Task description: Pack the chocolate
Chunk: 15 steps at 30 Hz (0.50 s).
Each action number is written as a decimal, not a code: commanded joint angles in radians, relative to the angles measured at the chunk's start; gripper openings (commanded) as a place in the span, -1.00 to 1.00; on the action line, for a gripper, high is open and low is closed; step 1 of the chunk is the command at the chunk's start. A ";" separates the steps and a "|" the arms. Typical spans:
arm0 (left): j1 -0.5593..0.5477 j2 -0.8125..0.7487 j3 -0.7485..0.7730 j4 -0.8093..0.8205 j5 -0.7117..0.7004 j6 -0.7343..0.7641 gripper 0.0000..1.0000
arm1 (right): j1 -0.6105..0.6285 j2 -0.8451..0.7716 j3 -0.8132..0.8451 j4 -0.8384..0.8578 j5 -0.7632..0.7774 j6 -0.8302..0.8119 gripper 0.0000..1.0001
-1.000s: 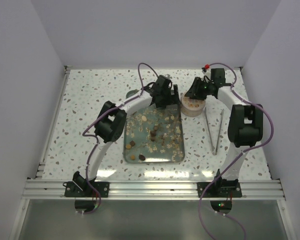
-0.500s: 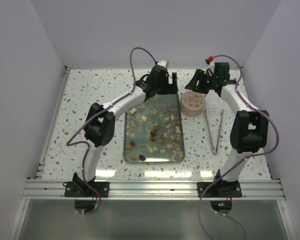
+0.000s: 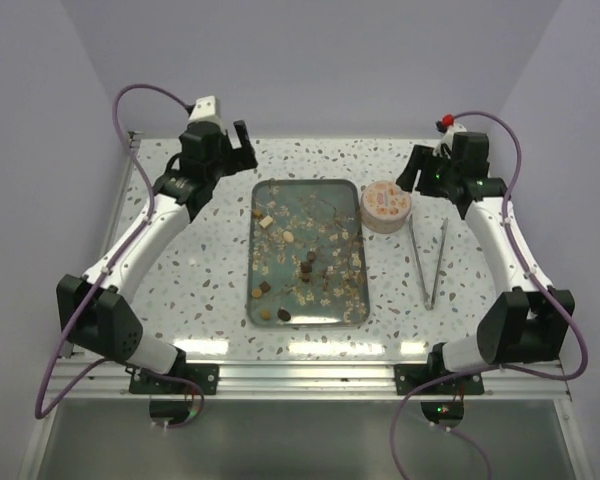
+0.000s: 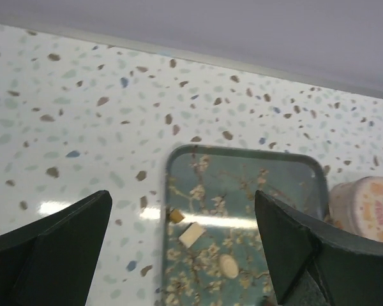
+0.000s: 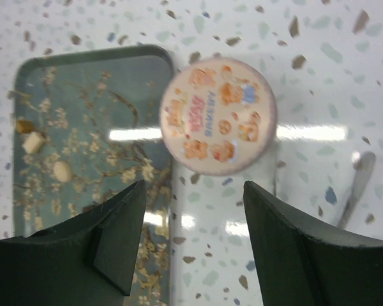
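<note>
The left end effector [image 4: 183, 194] hovers wide open and empty over the worktop's [image 3: 200, 260] far left. The chocolate [image 3: 305, 265] (brown and cream pieces among pale flakes) lies scattered on the tray [image 3: 252, 255]. Just right of it stand a round printed tin [image 3: 385, 205], then tongs [image 3: 432, 265]. Above the tin the right end effector [image 5: 195, 185] hangs parted, holding nothing.

The round tin lid [image 5: 218, 115] bears pink lettering among cartoon figures; too blurred to read.
</note>
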 commanded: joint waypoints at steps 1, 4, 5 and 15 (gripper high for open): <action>0.028 -0.110 -0.095 -0.093 -0.095 0.072 1.00 | -0.020 -0.082 -0.072 -0.076 0.172 -0.039 0.32; 0.055 -0.193 -0.130 -0.141 -0.083 0.068 1.00 | -0.021 -0.161 -0.088 -0.082 0.237 -0.047 0.36; 0.058 -0.228 -0.144 -0.153 -0.082 0.058 1.00 | -0.021 -0.175 -0.085 -0.090 0.245 -0.050 0.36; 0.059 -0.360 -0.126 -0.230 -0.130 0.025 1.00 | -0.020 -0.241 -0.034 -0.115 0.294 -0.035 0.40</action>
